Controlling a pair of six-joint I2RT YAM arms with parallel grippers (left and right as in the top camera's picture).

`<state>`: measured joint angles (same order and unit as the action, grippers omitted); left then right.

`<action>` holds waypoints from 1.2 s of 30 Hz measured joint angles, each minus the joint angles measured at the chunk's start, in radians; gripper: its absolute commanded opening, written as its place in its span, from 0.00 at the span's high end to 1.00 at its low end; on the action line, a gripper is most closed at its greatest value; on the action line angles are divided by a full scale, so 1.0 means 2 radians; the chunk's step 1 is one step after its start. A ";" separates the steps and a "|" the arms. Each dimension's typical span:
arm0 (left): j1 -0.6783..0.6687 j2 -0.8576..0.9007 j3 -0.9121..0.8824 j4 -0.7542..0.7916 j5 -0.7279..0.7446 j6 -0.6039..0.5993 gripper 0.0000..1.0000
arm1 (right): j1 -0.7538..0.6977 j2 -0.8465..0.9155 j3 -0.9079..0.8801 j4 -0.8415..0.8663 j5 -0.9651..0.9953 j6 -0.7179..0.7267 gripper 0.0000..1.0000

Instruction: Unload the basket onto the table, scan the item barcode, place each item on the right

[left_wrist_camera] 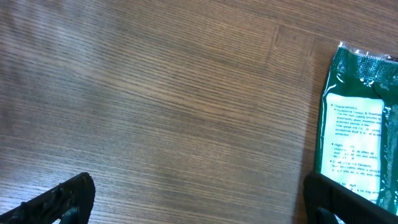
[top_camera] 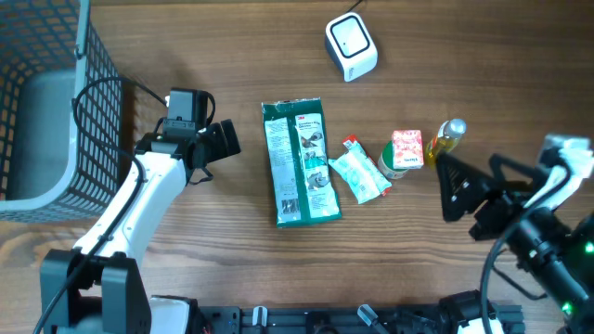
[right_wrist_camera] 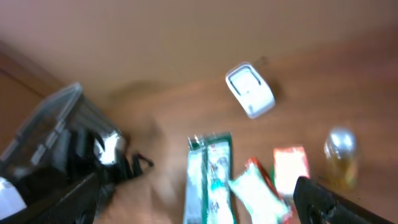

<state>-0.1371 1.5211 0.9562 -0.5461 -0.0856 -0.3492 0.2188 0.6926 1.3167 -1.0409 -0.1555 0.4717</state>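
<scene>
Beside the green packet (top_camera: pixel 302 162) lie a sachet (top_camera: pixel 362 173), carton (top_camera: pixel 406 148) and bottle (top_camera: pixel 449 137).

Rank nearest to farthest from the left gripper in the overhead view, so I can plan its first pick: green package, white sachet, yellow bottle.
From the left gripper:
1. green package, mid-table, closest.
2. white sachet, just beyond the package.
3. yellow bottle, far right side.

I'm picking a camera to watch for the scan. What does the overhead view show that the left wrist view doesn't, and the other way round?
Only overhead: the white scanner, wire basket, white sachet, red carton, small bottle and the open right gripper. Only left wrist: the lines of print on the green pack, close up. Both: that pack, the wooden table and the open left gripper.
</scene>
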 measured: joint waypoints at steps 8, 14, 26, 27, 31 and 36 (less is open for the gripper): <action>0.000 0.000 0.000 0.000 0.000 0.000 0.00 | 0.000 -0.009 -0.001 -0.146 0.000 0.000 0.00; 0.000 0.000 0.000 0.000 0.000 0.000 0.00 | 0.000 -0.020 -0.002 -0.120 0.036 -0.001 0.00; 0.000 0.000 0.000 0.000 0.000 0.000 0.00 | -0.036 -0.130 -0.169 0.363 0.074 -0.213 0.00; 0.000 0.000 0.000 0.000 0.000 0.000 0.00 | -0.039 -0.142 -0.201 0.414 0.064 -0.222 0.00; 0.000 0.000 0.000 0.000 0.000 0.000 0.00 | -0.042 -0.190 -0.310 0.572 0.040 -0.238 0.00; 0.000 0.000 0.000 0.000 0.000 0.000 0.00 | -0.042 -0.242 -0.444 0.726 0.023 -0.243 0.00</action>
<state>-0.1371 1.5211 0.9562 -0.5465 -0.0856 -0.3492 0.1345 0.2092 0.4294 0.4107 -0.1093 -0.0139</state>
